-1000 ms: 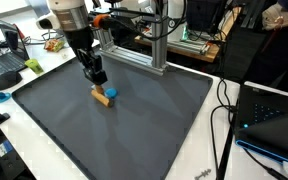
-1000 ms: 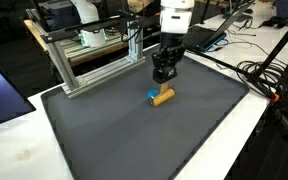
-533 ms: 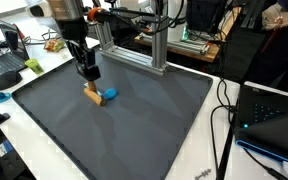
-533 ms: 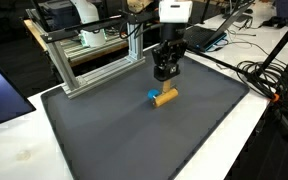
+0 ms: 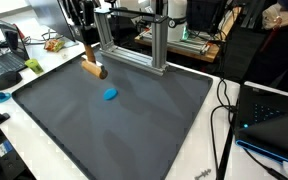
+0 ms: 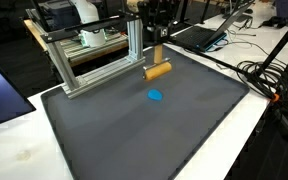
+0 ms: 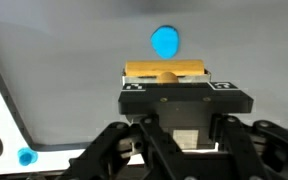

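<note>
A yellow wooden roller (image 5: 92, 69) (image 6: 159, 71) hangs in the air above the dark grey mat (image 5: 144, 130) (image 6: 114, 140), with my gripper (image 6: 156, 58) shut on it from above. In the wrist view the roller's cylinder lies crosswise beyond the fingertips of the gripper (image 7: 165, 76). A small blue piece (image 5: 110, 95) (image 6: 156, 96) (image 7: 165, 41) lies alone on the mat below, apart from the roller. Most of the arm is cut off at the top of both exterior views.
An aluminium frame (image 5: 134, 50) (image 6: 89, 70) stands along the mat's far edge, close to the gripper. A laptop (image 5: 2, 62) and small items sit beyond one side of the mat. Cables (image 5: 224, 110) (image 6: 269, 80) run past the other side.
The gripper has risen and drawn back toward the aluminium frame with the yellow roller in it. The blue piece, which lay against the roller, stays on the mat.
</note>
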Tool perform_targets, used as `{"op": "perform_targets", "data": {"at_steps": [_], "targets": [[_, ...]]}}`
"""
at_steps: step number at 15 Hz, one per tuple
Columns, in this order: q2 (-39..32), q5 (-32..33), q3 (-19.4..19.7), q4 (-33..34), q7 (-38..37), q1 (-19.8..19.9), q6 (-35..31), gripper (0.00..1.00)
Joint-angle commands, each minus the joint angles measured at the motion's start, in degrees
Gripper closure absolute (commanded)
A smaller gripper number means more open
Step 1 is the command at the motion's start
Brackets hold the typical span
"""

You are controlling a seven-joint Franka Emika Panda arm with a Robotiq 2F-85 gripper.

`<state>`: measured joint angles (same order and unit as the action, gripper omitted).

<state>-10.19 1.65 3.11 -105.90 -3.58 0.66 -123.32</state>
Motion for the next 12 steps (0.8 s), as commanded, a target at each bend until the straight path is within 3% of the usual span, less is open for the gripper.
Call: {"op": "perform_targets", "data": {"at_steps": [1, 12], "targets": [[8.47, 1.23, -0.55, -7.15, 0.80, 0.06, 3.16, 0.78], [20.86, 2.06, -2.03, -23.67, -2.83, 0.19, 3.10, 0.78]]}}
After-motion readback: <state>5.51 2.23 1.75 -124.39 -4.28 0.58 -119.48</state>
